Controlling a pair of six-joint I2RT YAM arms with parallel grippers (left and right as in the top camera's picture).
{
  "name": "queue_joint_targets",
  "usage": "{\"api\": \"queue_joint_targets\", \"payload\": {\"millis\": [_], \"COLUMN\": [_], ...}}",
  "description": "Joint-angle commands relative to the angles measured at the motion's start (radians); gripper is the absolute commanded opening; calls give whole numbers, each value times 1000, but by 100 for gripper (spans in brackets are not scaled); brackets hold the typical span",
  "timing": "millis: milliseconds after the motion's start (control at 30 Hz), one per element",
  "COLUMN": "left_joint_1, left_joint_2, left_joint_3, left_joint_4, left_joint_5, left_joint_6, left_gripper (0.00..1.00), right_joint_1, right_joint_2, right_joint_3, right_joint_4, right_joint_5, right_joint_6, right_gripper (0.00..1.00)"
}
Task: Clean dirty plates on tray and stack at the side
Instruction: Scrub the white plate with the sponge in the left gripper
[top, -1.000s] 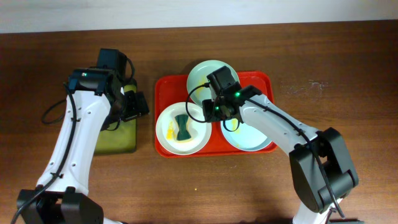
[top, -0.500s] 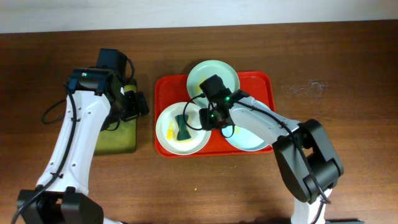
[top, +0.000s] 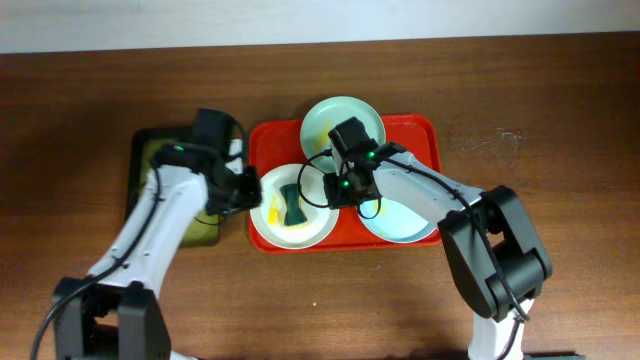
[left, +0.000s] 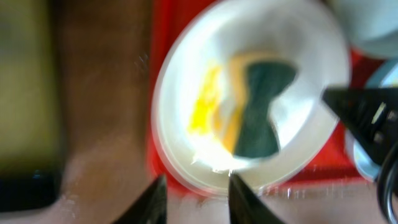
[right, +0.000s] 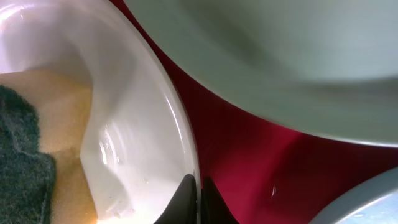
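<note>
The red tray (top: 425, 130) holds three plates: a white plate (top: 300, 228) at front left, a mint plate (top: 340, 118) behind it, and a pale blue plate (top: 405, 222) at front right. A green and yellow sponge (top: 291, 204) lies on the white plate beside a yellow smear (left: 202, 112). My right gripper (right: 198, 183) is shut on the white plate's right rim (right: 180, 124). At that plate's left rim, my left gripper (left: 196, 186) has its fingers apart, and the tips are still well above the rim.
A black tray with a yellow-green inside (top: 150, 150) sits to the left of the red tray, partly under my left arm. Bare brown table (top: 540, 120) surrounds both trays. A wall edge runs along the back.
My left arm swung right from over the black tray to the white plate's left rim, and its jaws narrowed. My right gripper closed onto the plate's right rim.
</note>
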Motion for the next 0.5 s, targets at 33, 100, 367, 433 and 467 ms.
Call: {"api": "queue_joint_targets", "payload": {"millis": [33,100,367,433,467], "left_joint_1": [-108,-134,-148,-148,-148], "left_joint_2": [11,23,115,134,142], "left_joint_3": [-117,-131,-131,-131,-131], "left_joint_4": [191,235,338,347,355], "left_joint_5": [55,-10,-24,-13,-2], "left_joint_6": [-73,-138,-170,-170,-171], "left_gripper": [32,36,36,36,36], "right_joint_1": [6,6,6,6,6], "right_joint_2": [12,12,12,12,12], "right_joint_3": [-7,-7,-7,-7,-7], "right_joint_4": [8,8,14,18,20], "right_joint_5": [-46,-46,-46,-46,-46], "right_joint_6": [-20,-20,-20,-20,-20], "right_gripper": [4,4,4,4,4]}}
